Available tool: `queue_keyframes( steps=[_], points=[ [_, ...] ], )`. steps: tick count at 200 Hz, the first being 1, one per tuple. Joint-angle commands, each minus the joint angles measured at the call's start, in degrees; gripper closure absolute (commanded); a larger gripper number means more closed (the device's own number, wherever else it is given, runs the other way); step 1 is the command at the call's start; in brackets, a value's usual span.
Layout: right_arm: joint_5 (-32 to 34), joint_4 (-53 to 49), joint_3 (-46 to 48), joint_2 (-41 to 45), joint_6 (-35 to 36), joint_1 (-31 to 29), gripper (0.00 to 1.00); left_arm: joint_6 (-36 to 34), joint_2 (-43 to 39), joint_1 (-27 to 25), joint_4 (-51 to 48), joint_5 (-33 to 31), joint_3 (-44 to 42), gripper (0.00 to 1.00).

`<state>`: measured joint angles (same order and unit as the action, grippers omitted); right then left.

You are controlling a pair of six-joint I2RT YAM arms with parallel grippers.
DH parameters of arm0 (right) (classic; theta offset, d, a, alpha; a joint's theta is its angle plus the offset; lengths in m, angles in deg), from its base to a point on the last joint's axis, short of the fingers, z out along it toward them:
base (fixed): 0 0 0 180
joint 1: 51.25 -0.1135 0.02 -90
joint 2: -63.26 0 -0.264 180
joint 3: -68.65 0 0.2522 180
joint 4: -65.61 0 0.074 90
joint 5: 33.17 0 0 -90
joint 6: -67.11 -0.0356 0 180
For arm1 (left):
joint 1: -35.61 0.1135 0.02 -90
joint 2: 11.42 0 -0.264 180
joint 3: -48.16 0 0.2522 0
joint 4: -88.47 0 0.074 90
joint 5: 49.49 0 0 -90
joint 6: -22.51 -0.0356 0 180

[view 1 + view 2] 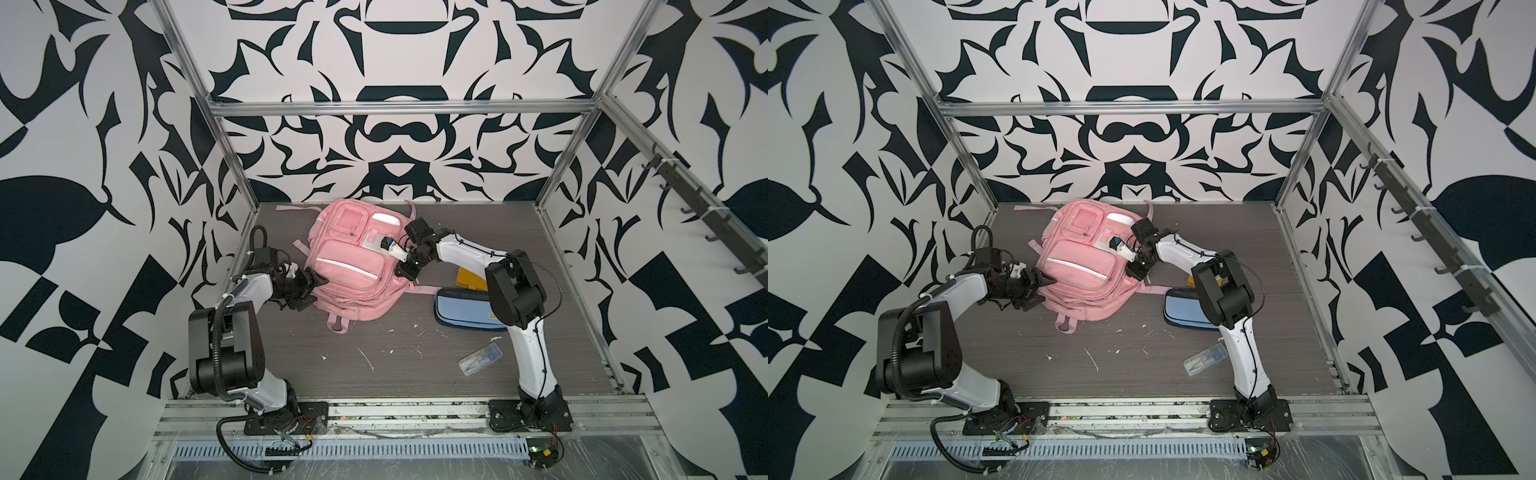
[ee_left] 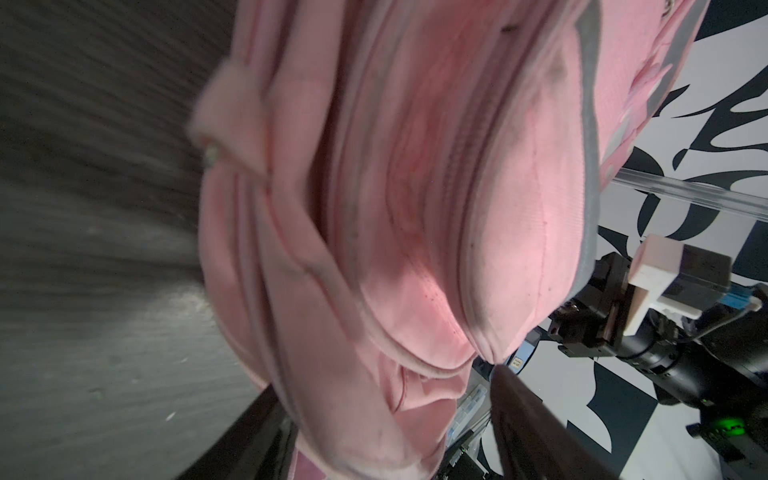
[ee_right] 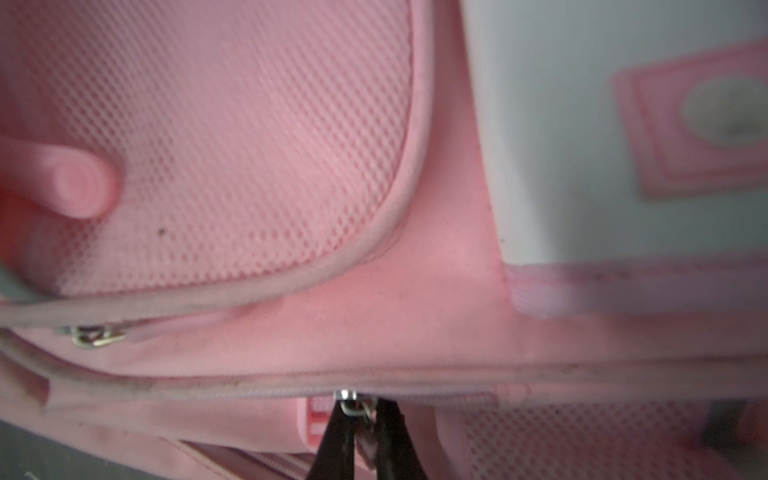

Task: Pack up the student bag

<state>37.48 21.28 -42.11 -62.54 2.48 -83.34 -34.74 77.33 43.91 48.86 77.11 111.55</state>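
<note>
The bag lies mid-back on the table. The left gripper gapes wide astride its left edge. The right gripper is pinched on a zip pull at the right edge. The tabletop in front is bare, and a case lies near on the right.
</note>
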Motion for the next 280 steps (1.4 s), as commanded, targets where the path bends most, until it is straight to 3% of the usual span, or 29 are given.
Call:
queue_keyframes(
  steps=[1, 30, 48, 87, 107, 125, 168, 209, 280],
  points=[
    [5.32, 1.82, 2.23, 4.77, -0.49, -0.73, 1.00, 0.26, -1.65, -0.10, -0.61, 2.06, -2.23, 0.27],
    [11.46, 1.47, 8.40, 9.78, 2.84, -3.34, 1.00, 2.46, -4.11, -0.32, 1.34, 2.49, -5.98, 0.31],
    [14.28, 1.68, 11.08, 11.35, 3.39, -4.84, 1.00, 3.84, -10.01, -1.00, 1.48, 1.08, -9.19, 0.33],
    [14.60, 2.48, 11.79, 12.77, -1.79, -2.86, 1.00, 0.90, -29.19, -6.55, -9.98, -13.34, -7.16, 0.36],
    [14.87, 1.52, 10.65, 12.31, -2.70, -2.62, 1.00, -1.61, -32.67, -7.91, -9.73, -15.52, -4.31, 0.36],
    [14.74, 0.55, 9.56, 11.89, -4.72, -1.82, 1.00, -4.41, -27.66, -7.92, -7.86, -13.33, -1.06, 0.32],
    [13.00, -1.04, 8.86, 12.16, -9.55, 1.52, 1.00, -9.01, -5.83, -9.31, -4.02, -6.13, 14.08, 0.26],
    [12.73, -5.00, 4.95, 10.02, -9.10, 2.48, 1.00, -22.68, 13.12, -15.90, -15.06, -10.28, 35.61, 0.25],
    [13.23, -10.32, -1.87, 5.83, -13.26, 3.36, 1.00, -27.71, 29.25, -21.35, -16.19, -14.96, 45.72, 0.23]
  ],
)
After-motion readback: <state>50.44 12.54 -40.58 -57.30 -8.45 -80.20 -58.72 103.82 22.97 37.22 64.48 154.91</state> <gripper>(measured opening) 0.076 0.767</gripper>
